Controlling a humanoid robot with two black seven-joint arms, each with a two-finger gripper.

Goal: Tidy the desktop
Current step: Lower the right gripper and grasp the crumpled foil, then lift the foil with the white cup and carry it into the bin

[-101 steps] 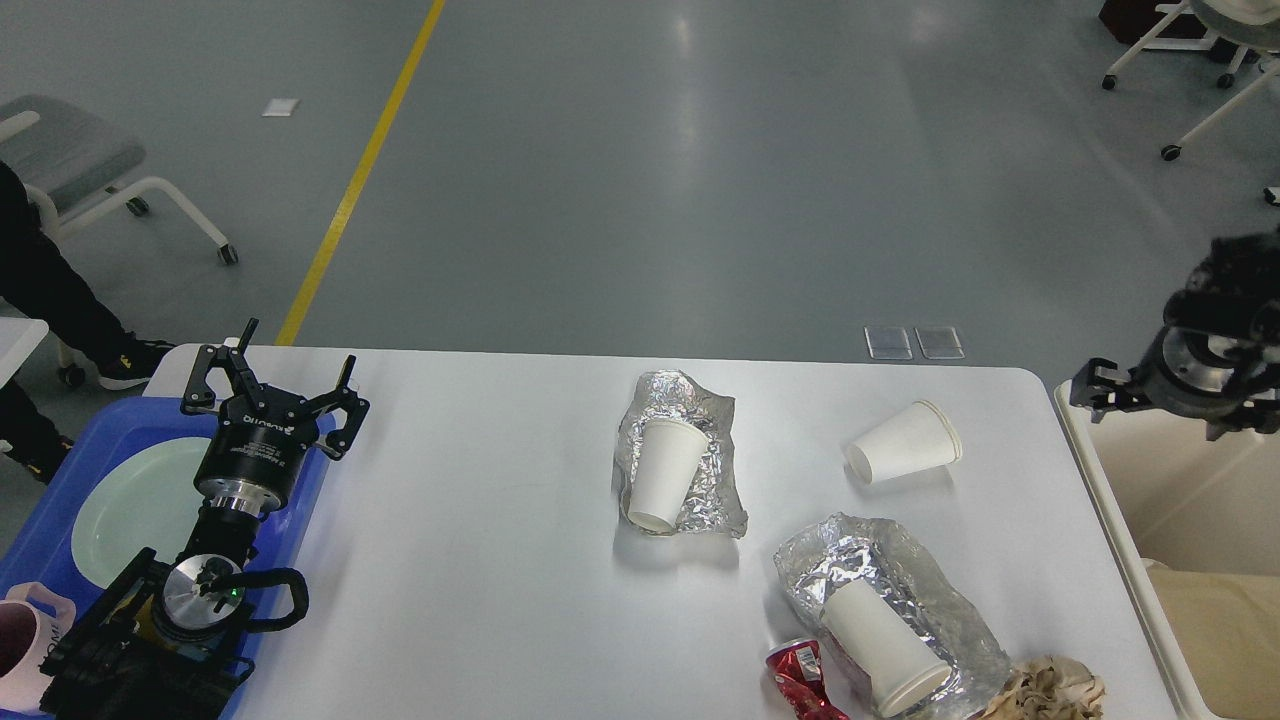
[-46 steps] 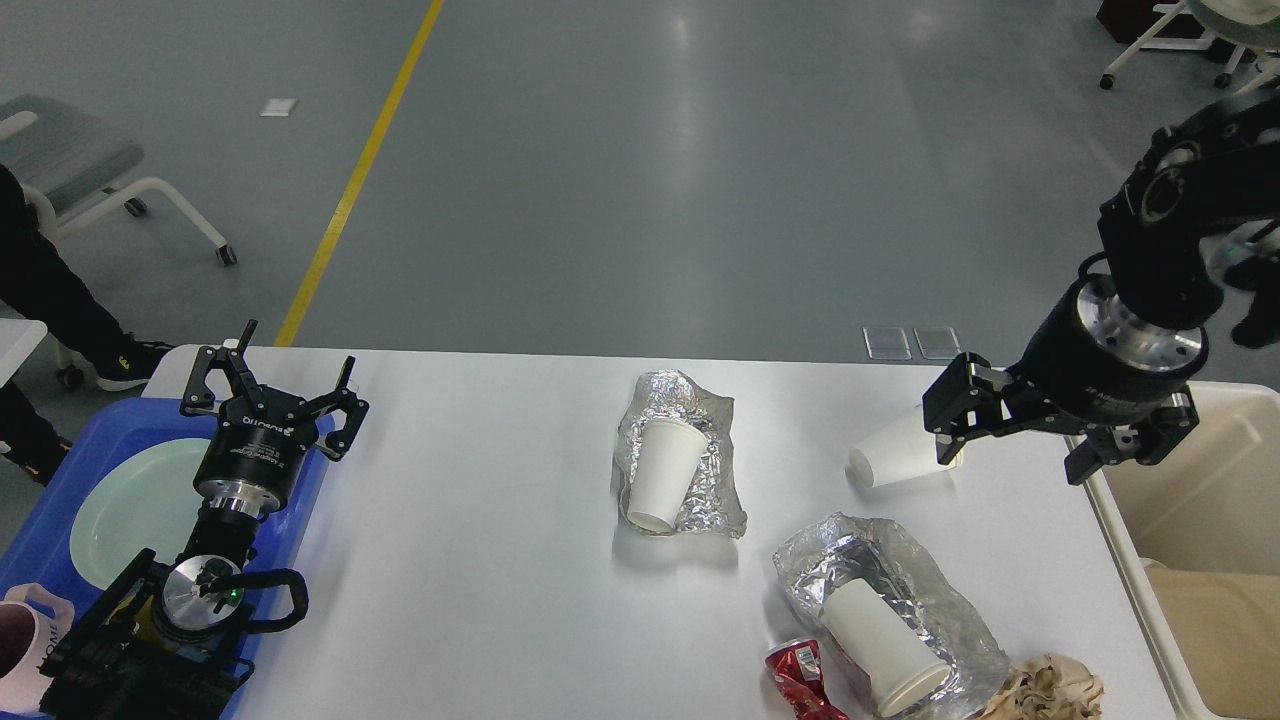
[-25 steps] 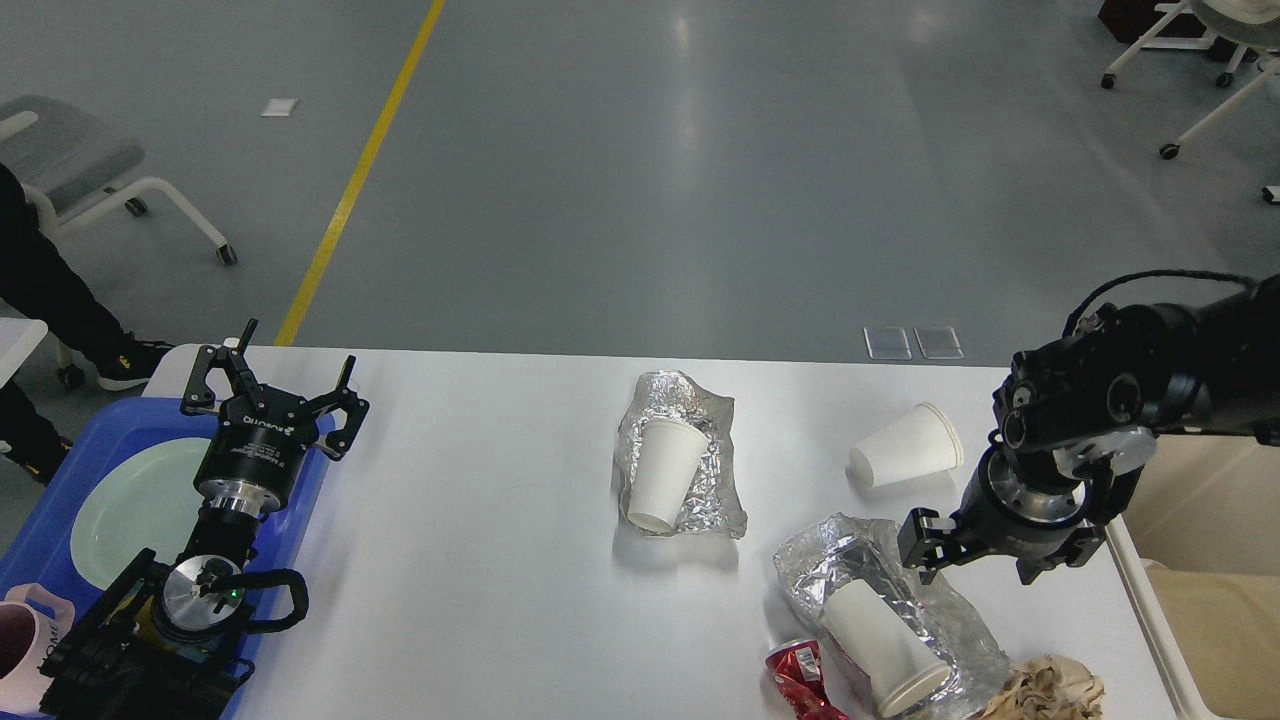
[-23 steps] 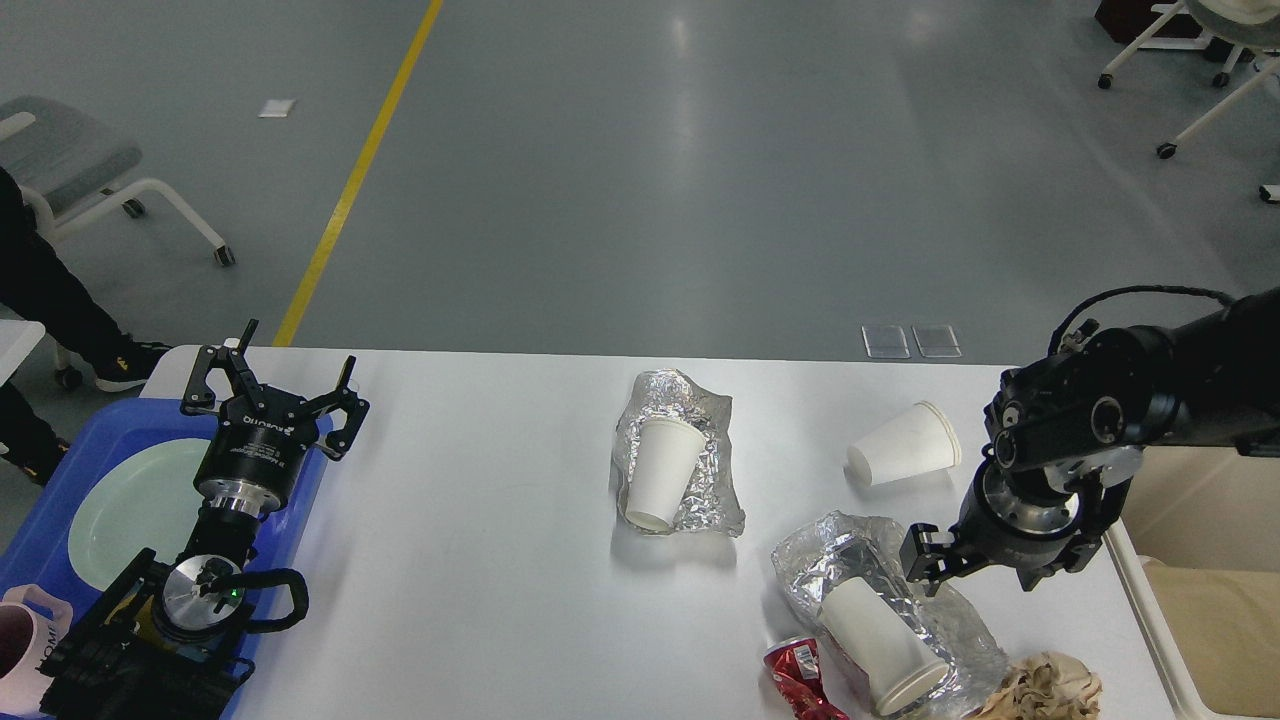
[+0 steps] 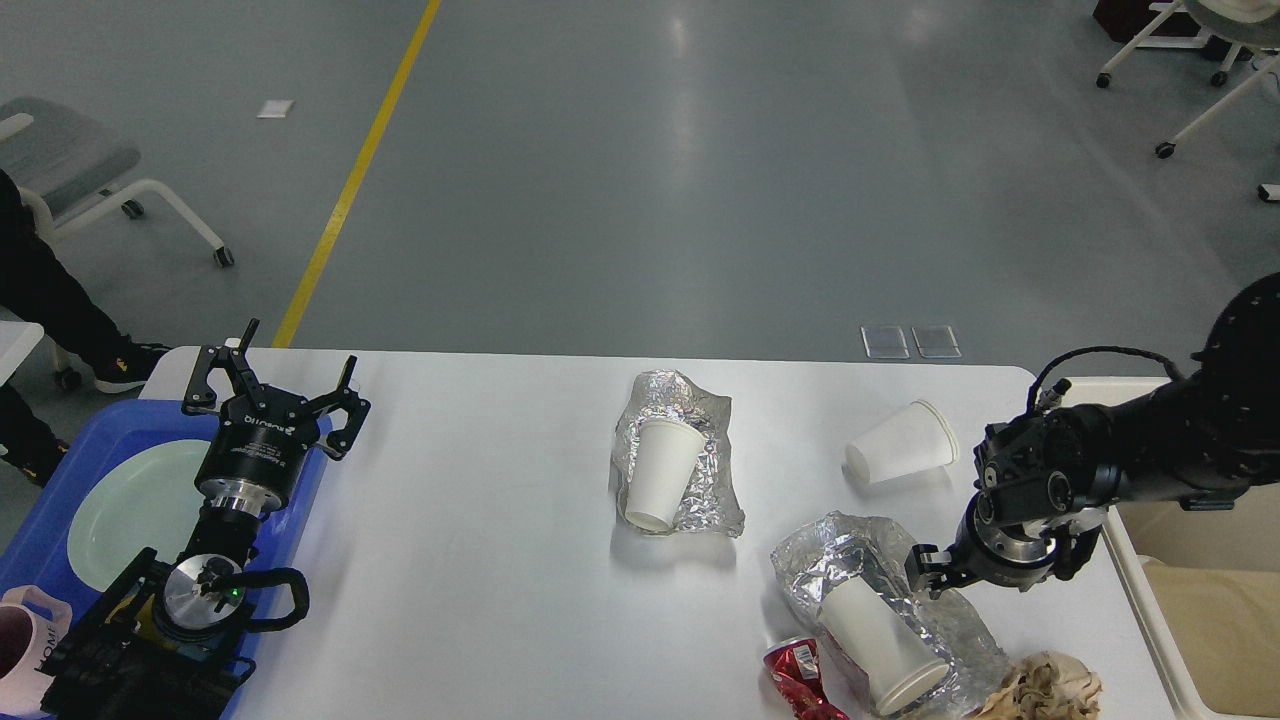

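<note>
Three paper cups lie on the white counter (image 5: 480, 560), two cradled in crumpled foil (image 5: 690, 470). Left gripper (image 5: 272, 385) hangs spread wide, empty, over the blue tray (image 5: 45, 530) holding a plate (image 5: 130, 500). Right gripper (image 5: 935, 575) touches the nearer foil (image 5: 850, 555); I cannot tell its opening.

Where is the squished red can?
In the head view, the red can lies at the near right edge of the desktop, touching the left side of the foil sheet that holds a white cup.
</note>
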